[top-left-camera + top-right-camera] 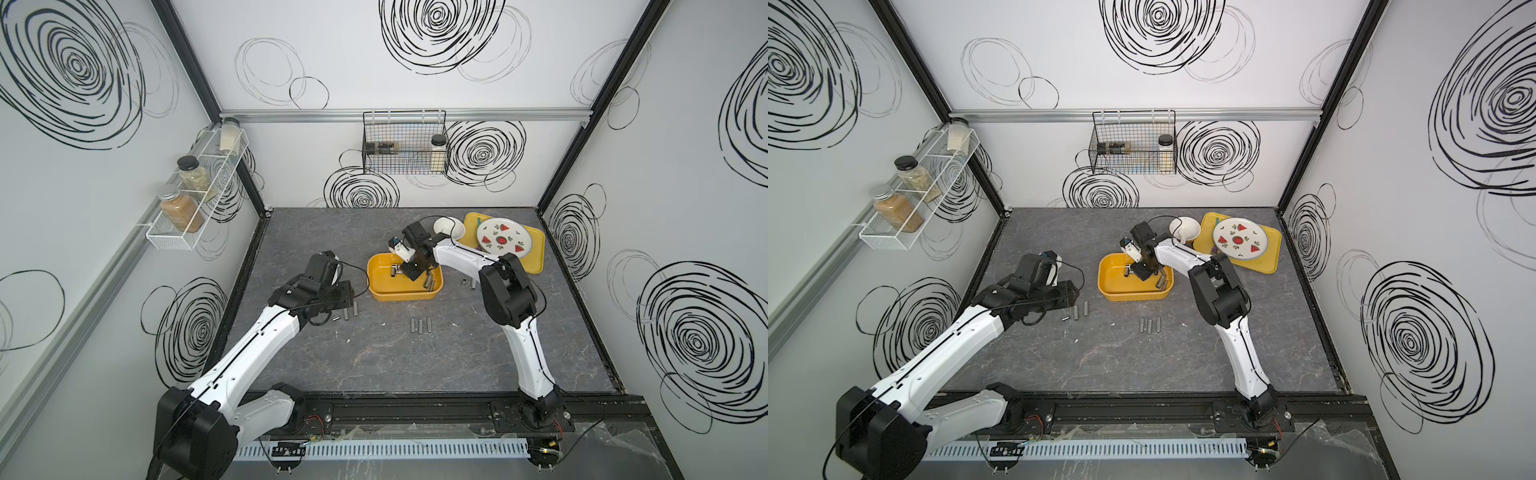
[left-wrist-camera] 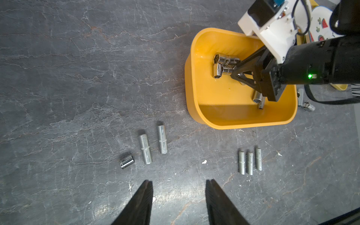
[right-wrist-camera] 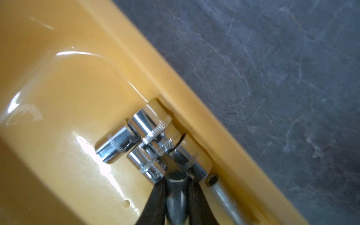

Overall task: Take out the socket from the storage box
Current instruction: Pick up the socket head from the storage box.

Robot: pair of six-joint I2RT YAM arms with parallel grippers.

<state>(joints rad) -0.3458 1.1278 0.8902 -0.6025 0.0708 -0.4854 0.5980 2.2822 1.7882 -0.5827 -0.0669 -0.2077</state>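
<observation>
grasp step: right gripper [image 3: 177, 180] clenched on a shiny socket [image 3: 176, 196] at 10 o'clock inside the storage box [image 1: 399, 296]; left gripper [image 2: 179, 182] released, empty, at the box's 9 o'clock. next, likely: a straight lift clear of neighbouring sockets [image 3: 116, 144].

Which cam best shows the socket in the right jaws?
Right wrist: the socket fills the gap between the jaws, close up, in the storage box. Left wrist shows the right gripper at the chrome sockets, held one hidden. Both top views: too small to tell.
</observation>
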